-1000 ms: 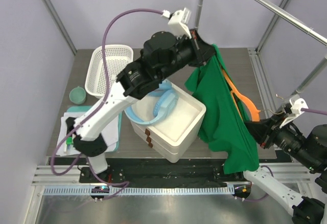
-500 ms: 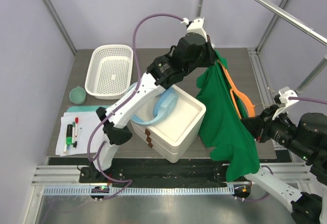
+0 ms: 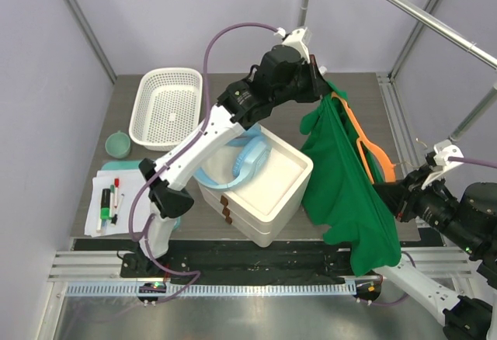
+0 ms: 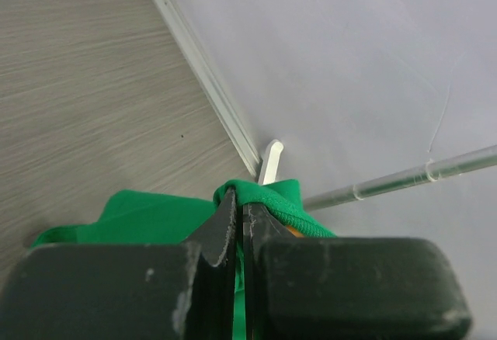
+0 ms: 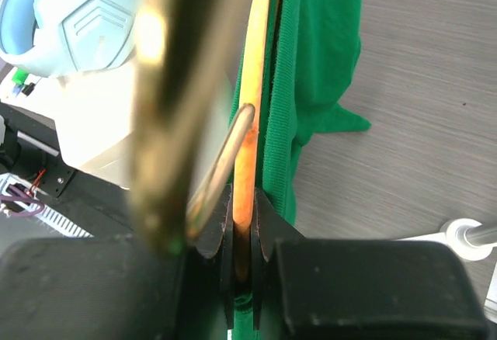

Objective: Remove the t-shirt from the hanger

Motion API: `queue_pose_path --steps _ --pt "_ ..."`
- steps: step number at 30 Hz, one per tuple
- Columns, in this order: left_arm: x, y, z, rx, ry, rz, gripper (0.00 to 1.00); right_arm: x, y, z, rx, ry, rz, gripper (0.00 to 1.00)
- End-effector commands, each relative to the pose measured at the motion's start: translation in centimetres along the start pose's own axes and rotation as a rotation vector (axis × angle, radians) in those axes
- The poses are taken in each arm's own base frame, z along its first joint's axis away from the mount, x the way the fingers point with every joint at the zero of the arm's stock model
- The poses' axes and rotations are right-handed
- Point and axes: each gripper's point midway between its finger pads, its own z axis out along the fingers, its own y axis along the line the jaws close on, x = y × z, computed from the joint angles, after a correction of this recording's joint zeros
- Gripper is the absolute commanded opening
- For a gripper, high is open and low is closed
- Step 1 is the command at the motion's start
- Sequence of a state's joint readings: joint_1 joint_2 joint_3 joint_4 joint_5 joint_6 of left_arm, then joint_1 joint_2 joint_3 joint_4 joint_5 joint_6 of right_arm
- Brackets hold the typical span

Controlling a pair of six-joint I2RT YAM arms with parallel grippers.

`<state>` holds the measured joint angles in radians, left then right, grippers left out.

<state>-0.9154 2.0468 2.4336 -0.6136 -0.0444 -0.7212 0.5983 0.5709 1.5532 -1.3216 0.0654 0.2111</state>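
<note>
The dark green t-shirt [image 3: 345, 181] hangs in the air at the right of the top view, stretched between my two grippers. The orange hanger [image 3: 363, 144] runs along its upper right edge. My left gripper [image 3: 320, 90] is shut on the t-shirt's top edge; the left wrist view shows the green hem [image 4: 268, 194] pinched between the jaws. My right gripper [image 3: 388, 198] is shut on the hanger; the right wrist view shows the orange bar [image 5: 250, 134] clamped in the jaws, with the blurred metal hook [image 5: 221, 165] close to the lens and the cloth [image 5: 311, 68] beside it.
A white foam box [image 3: 268, 189] holding light blue headphones [image 3: 247, 161] stands just left of the shirt. A white basket [image 3: 165, 107] is at the back left, a teal cup [image 3: 118, 144] and markers on paper [image 3: 112, 200] at the left. Metal rails [image 3: 423, 18] cross the back right.
My left arm moved down, carrying the shirt's top edge lower. The shirt still hangs in a drape about as long as before. My right gripper shifted slightly with the hanger.
</note>
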Motion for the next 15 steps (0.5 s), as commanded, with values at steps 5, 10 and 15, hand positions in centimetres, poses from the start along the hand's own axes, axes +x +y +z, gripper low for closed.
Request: queue_pose_path --steps 5,10,15 --pt "-7.8 12.2 -2.1 -0.476 -0.277 -0.125 0.0 -3.4 2.4 -7.5 -0.198 -0.285 -0.083 0.01" --pt "-7.7 13.0 -2.2 -0.497 -0.273 -0.145 0.0 -2.7 1.3 -8.2 -0.152 -0.296 -0.077 0.01" --pt "-7.0 11.1 -2.1 -0.396 -0.21 -0.119 0.0 -2.9 -0.5 -8.5 -0.059 -0.354 0.018 0.01"
